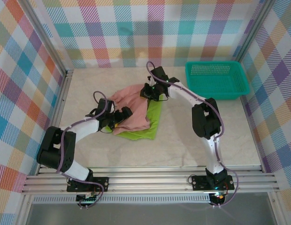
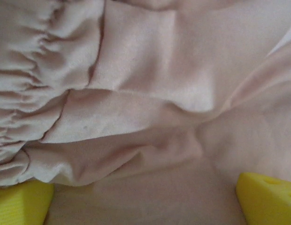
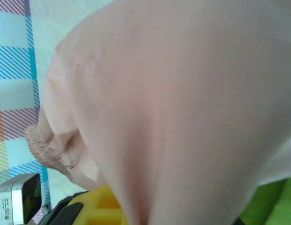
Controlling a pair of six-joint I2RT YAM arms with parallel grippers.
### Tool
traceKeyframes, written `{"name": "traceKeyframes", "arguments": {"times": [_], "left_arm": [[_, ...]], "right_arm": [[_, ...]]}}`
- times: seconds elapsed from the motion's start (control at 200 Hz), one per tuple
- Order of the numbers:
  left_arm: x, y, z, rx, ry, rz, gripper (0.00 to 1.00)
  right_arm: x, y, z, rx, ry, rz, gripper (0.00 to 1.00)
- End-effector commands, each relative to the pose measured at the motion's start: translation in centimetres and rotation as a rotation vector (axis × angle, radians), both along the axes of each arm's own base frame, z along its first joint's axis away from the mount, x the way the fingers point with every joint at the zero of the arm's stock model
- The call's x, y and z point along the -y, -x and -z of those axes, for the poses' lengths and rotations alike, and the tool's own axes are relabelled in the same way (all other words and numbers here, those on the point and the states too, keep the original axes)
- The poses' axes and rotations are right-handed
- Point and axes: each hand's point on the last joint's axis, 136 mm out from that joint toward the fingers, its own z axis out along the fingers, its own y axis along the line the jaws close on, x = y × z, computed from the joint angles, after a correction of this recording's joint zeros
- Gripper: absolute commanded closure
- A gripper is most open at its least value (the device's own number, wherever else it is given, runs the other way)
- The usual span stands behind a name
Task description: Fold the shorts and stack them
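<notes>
On the pale surface [image 1: 192, 140], my left end effector [image 1: 121, 115] sits spread wide at the near edge of the pink shorts [image 1: 134, 107] lying atop the green shorts [image 1: 152, 124], while the right end effector [image 1: 148, 91] pinches the pink pair's far edge, ready, I judge, to fold it over.

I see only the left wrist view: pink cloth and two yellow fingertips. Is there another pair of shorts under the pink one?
Observer: Yes. In the top view the pink shorts lie on the green shorts, whose near-right edge sticks out.
Operator: Where is the right end effector?
Observer: The right end effector is at the far edge of the pink shorts, shut on that fabric.
Operator: Is the basket near them?
Observer: No. The basket stands at the far right corner of the table, apart from both shorts.
</notes>
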Motion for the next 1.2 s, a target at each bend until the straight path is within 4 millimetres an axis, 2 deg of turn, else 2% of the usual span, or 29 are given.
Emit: {"name": "traceKeyframes", "arguments": {"times": [0.0,0.09,0.19,0.235,0.265,0.3,0.38,0.495,0.525,0.615,0.76,0.87,1.055,1.195], "left_arm": [[-0.3,1.9,2.8,-0.089,-0.042,-0.005,0.00],[-0.2,2.0,3.1,-0.098,-0.044,-0.001,0.00],[0.1,1.9,3.1,-0.095,-0.041,0.005,0.00],[0.3,1.9,3.0,-0.092,-0.041,0.008,0.00],[0.3,1.8,2.8,-0.090,-0.040,0.010,0.00],[0.3,1.8,2.5,-0.084,-0.039,0.010,0.00],[0.4,1.4,1.3,-0.062,-0.037,0.012,0.00],[0.5,0.7,-1.5,-0.012,-0.043,0.018,0.00],[0.5,0.5,-2.2,0.000,-0.042,0.019,0.00],[0.7,-0.1,-3.9,0.025,-0.039,0.021,0.00],[0.6,-1.1,-5.7,0.061,-0.035,0.015,0.00],[0.2,-1.8,-5.9,0.066,-0.045,0.005,0.00],[-0.3,-2.6,-5.7,0.073,-0.043,-0.015,0.00],[-0.4,-3.2,-5.2,0.078,-0.046,-0.021,0.00]], "right_arm": [[1.9,-1.6,-3.3,0.245,0.100,-0.022,0.94],[4.0,-1.9,-2.2,0.297,0.197,0.011,0.95],[5.6,-1.8,1.1,0.223,0.229,0.033,0.79],[6.4,-1.8,2.5,0.176,0.229,0.057,0.68],[7.1,-1.8,3.2,0.144,0.225,0.077,0.56],[7.7,-1.7,3.6,0.108,0.207,0.097,0.46],[8.1,-1.1,2.6,0.066,0.133,0.115,0.31],[7.5,1.7,-0.8,0.059,0.012,0.107,0.30],[7.0,2.7,-2.3,0.076,-0.036,0.094,0.29],[6.6,6.1,-3.6,0.086,-0.062,0.055,0.24],[5.8,11.0,-1.5,0.069,-0.036,-0.019,0.24],[4.5,13.2,0.5,0.070,0.003,-0.088,0.24],[3.0,14.0,3.8,0.034,0.077,-0.146,0.25],[2.0,14.1,5.4,0.039,0.117,-0.185,0.27]]}}
